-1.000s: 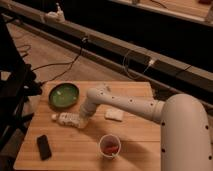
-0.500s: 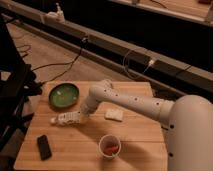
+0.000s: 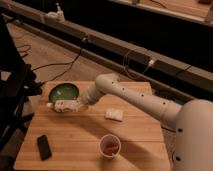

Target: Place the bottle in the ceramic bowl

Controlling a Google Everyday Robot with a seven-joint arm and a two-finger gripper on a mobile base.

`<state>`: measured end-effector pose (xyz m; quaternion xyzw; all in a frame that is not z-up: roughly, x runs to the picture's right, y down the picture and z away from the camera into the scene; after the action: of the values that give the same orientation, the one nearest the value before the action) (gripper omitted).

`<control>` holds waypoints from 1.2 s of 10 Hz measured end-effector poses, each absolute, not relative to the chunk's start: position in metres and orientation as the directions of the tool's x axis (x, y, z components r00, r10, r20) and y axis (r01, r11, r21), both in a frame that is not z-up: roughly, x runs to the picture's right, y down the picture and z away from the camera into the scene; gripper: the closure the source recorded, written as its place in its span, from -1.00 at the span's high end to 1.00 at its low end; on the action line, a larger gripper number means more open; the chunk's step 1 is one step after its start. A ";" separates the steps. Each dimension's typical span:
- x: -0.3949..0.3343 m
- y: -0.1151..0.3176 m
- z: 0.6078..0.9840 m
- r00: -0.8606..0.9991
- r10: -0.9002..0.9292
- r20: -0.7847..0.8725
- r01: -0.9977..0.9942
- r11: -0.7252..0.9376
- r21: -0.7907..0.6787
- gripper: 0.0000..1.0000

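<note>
The white oblong bottle (image 3: pixel 62 105) is held on its side, just above the table at the near edge of the green ceramic bowl (image 3: pixel 63 92). Its cap points left. My gripper (image 3: pixel 75 105) is at the bottle's right end, shut on it, with the white arm reaching in from the right. The bowl sits at the table's far left and looks empty. The bottle's far edge overlaps the bowl's front rim in this view.
A flat white block (image 3: pixel 114 114) lies mid-table to the right of the gripper. A small white cup with red contents (image 3: pixel 109 146) stands near the front edge. A black rectangular object (image 3: pixel 44 147) lies at the front left. The wooden table (image 3: pixel 135 145) ends near the cup.
The bottle has risen off the table in my gripper and moved toward the bowl's near rim. The arm has pulled up and left with it.
</note>
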<state>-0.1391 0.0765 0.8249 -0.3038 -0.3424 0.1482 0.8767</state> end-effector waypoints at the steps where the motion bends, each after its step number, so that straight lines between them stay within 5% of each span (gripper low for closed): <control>1: -0.138 0.066 0.829 0.706 0.492 0.508 -0.077 0.768 -0.636 -1.00; 4: -0.141 0.037 0.853 0.702 0.526 0.480 -0.145 0.765 -0.627 -0.95; 10: -0.173 0.030 0.907 0.739 0.509 0.442 -0.158 0.768 -0.621 0.29; 12: -0.177 0.029 0.909 0.732 0.515 0.446 -0.157 0.765 -0.625 0.55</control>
<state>-0.1772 0.0288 0.9087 -0.2858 -0.3132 0.1896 0.8856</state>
